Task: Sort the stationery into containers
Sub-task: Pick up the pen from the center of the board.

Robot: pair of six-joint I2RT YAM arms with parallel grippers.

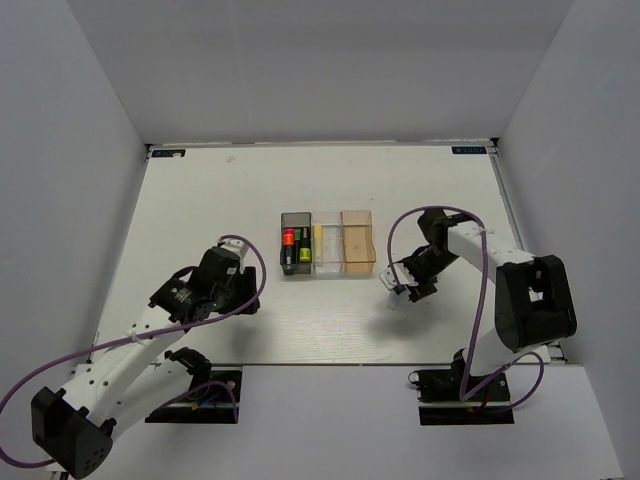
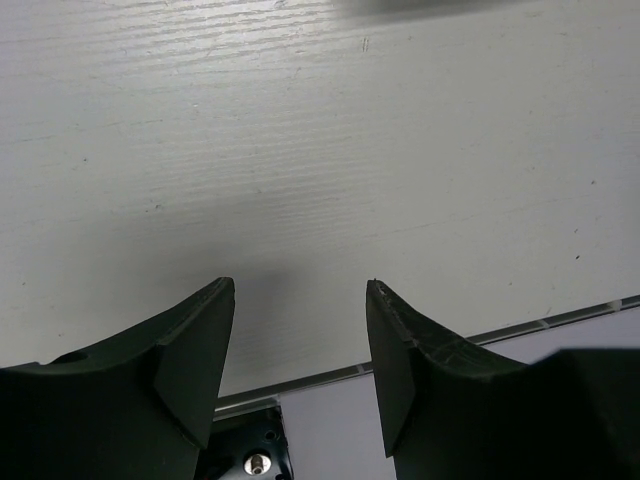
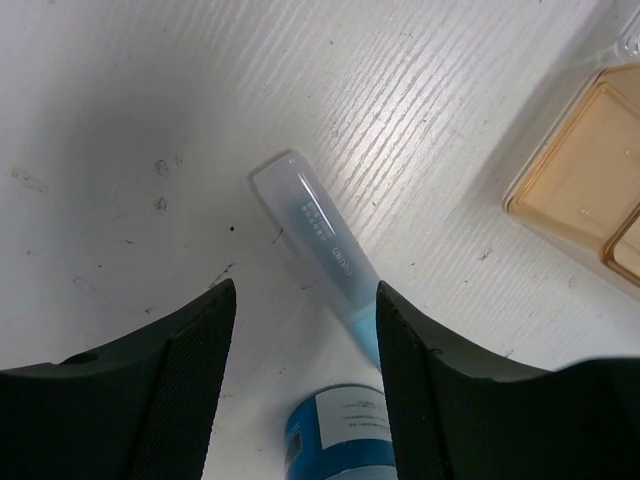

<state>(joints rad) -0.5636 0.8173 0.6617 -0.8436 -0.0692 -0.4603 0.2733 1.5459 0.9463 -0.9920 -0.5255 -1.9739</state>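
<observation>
Toward the table's near-right corner, our right gripper [image 3: 305,292] hangs open over the light blue tube [image 3: 318,238]; our left gripper [image 2: 300,288] gapes empty.

You're looking at a lab test cell — a white table [image 1: 200,200] boxed in by plain white panels [image 1: 70,150], with left arm [image 1: 130,352] and right arm [image 1: 480,250] bolted at its near edge.

You have a smoky grey bin [image 1: 295,219], a clear bin [image 1: 332,250] at its 3 o'clock, then an orange bin [image 1: 357,250], a pale blue tube [image 3: 318,232] and a blue-white roll [image 3: 340,442].
</observation>
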